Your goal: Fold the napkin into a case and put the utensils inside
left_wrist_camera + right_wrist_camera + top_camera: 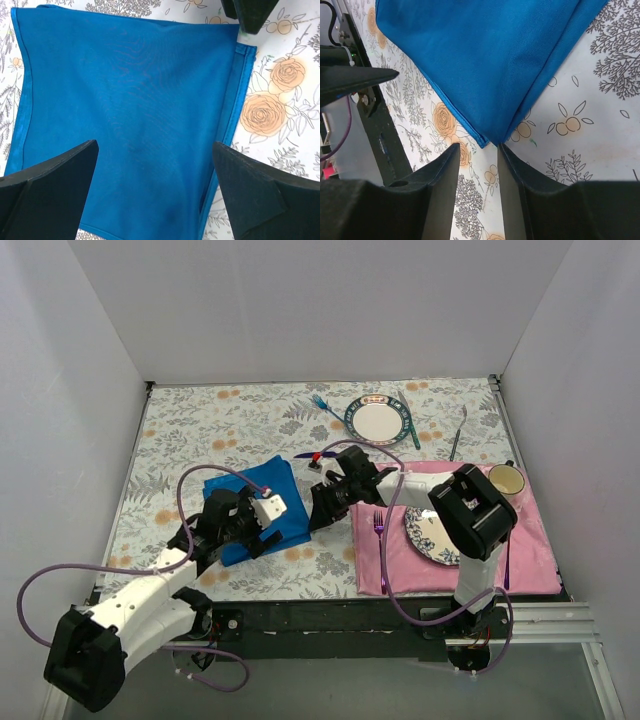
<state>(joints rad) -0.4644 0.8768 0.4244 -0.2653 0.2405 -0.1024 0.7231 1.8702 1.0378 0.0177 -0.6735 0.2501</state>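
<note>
The blue napkin [262, 483] lies folded flat on the floral tablecloth, left of centre. My left gripper [262, 532] hovers over its near part, jaws wide open with cloth [140, 90] below and nothing held [155, 145]. My right gripper [318, 515] is at the napkin's right near corner [487, 135], open, the corner just beyond its fingertips [478, 146]. The light-blue fork [323, 405] lies at the back by a round plate. The dark purple knife [304, 455] lies just right of the napkin's back right corner.
A pink placemat [530, 550] at the right carries a patterned plate [428, 536], a magenta fork [379, 527] and a cup [507, 479]. A white plate [378, 420], a teal knife [408, 422] and a grey utensil [458, 435] lie at the back. White walls enclose the table.
</note>
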